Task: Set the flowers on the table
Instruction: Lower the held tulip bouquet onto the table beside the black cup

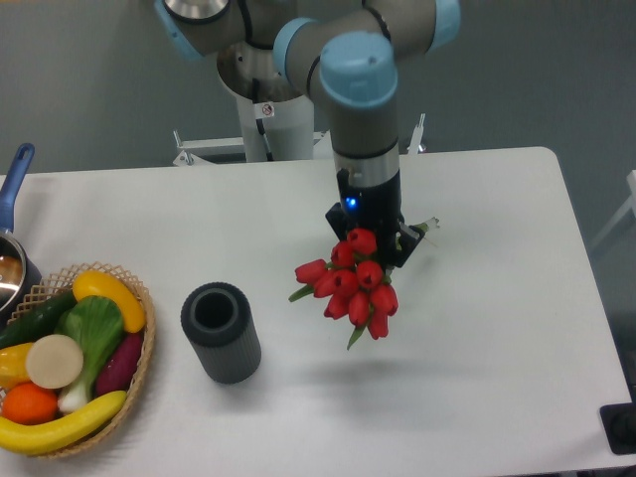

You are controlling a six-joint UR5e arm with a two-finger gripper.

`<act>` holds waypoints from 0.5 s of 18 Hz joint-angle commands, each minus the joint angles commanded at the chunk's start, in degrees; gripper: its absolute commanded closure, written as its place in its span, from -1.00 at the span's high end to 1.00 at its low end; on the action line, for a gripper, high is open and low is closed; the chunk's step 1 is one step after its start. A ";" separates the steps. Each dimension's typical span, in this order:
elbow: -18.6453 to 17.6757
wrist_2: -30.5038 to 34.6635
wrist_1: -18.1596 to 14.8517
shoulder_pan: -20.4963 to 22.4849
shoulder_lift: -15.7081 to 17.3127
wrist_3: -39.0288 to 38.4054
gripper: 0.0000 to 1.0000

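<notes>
the flowers (353, 283) hide the gripper's (373, 238) fingertips. the left edge cuts off the pot (12, 260) and the basket (139, 348).

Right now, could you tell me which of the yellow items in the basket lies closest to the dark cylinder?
The yellow pepper, at the basket's back right rim. The banana curves along the basket's front rim; its tip points toward the dark cylinder. Another yellow piece lies at the far left.

White table (497, 328) with rounded corners fills the view. At its left edge sits a wicker basket (139, 363) packed with fruit and vegetables. Just right of the basket, a dark grey ribbed cylinder (221, 333) stands upright, open at the top. A pot with a blue handle (14, 238) pokes in at far left.
</notes>
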 joint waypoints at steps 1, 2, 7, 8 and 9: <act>-0.09 0.79 0.09 -0.09 -0.97 0.00 -0.35; 0.00 1.41 0.18 -0.61 -1.85 0.00 -0.36; 0.00 1.85 0.18 -1.14 -5.37 0.00 -0.35; 0.00 1.85 0.18 -1.23 -5.98 0.09 -0.35; 0.00 1.85 0.26 -1.23 -6.68 0.00 -0.35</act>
